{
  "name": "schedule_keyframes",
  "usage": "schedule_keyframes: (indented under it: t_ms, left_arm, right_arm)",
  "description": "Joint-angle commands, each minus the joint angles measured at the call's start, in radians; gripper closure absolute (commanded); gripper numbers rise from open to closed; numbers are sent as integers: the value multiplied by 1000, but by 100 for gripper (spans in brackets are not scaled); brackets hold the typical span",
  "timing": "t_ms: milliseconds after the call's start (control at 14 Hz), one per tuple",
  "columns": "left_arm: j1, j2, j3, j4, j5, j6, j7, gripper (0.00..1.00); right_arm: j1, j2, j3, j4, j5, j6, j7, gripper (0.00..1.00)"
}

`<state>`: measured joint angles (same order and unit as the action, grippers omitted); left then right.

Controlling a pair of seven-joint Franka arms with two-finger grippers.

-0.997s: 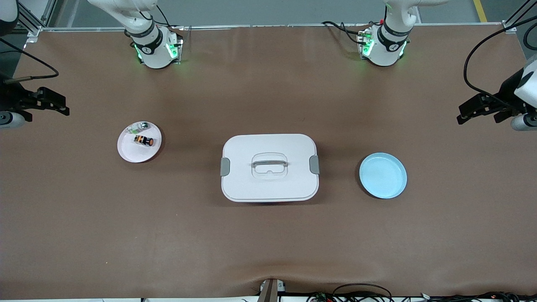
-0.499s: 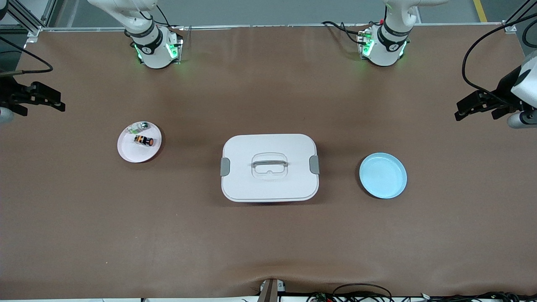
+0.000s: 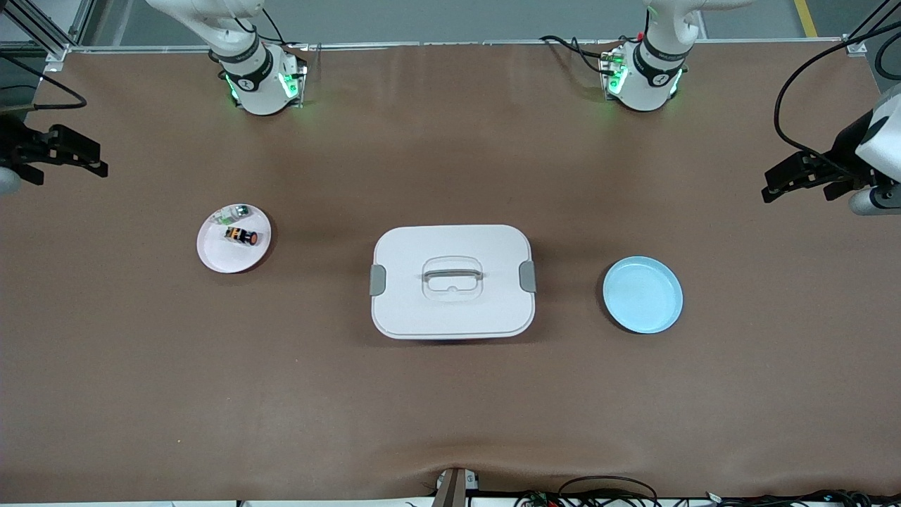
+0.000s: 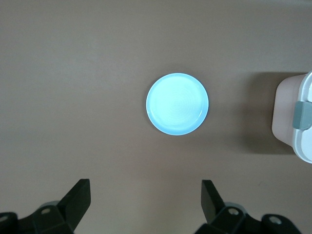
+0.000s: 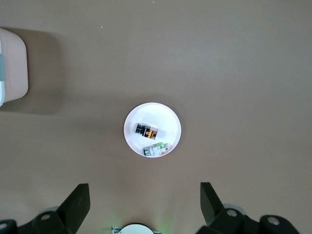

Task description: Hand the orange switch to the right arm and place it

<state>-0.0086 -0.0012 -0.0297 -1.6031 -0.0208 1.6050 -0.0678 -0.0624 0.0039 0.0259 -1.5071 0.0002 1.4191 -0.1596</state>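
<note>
The orange switch [image 3: 241,236] lies on its side on a small white plate [image 3: 215,257] toward the right arm's end of the table. It also shows in the right wrist view [image 5: 147,131], on the same plate [image 5: 168,117]. My right gripper [image 3: 98,160] hangs open and empty high over the table's end, apart from the plate; its fingers [image 5: 78,201] frame bare table. My left gripper [image 3: 766,186] hangs open and empty high over the left arm's end of the table, its fingers [image 4: 78,200] wide apart.
A clear-white part with a green cap [image 3: 236,211] lies on the white plate beside the switch. A closed white box with a handle [image 3: 452,282] stands mid-table. An empty light blue plate [image 3: 642,294] sits toward the left arm's end.
My right gripper has drawn back toward the right arm's end of the table. My left gripper has shifted slightly. The switch and plates have not moved.
</note>
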Motion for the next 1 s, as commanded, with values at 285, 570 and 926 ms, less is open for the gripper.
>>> schedule_keyframes:
  t_ms: [285, 570, 926]
  left_arm:
    - [7, 0, -12, 19, 4, -23, 2, 0]
    - [7, 0, -12, 19, 4, -23, 2, 0]
    - [7, 0, -12, 19, 4, -23, 3, 0]
  right_arm:
    - [75, -15, -90, 7, 21, -19, 56, 0]
    - [91, -13, -81, 10, 23, -12, 107, 0]
    - [90, -18, -86, 25, 80, -12, 146, 0]
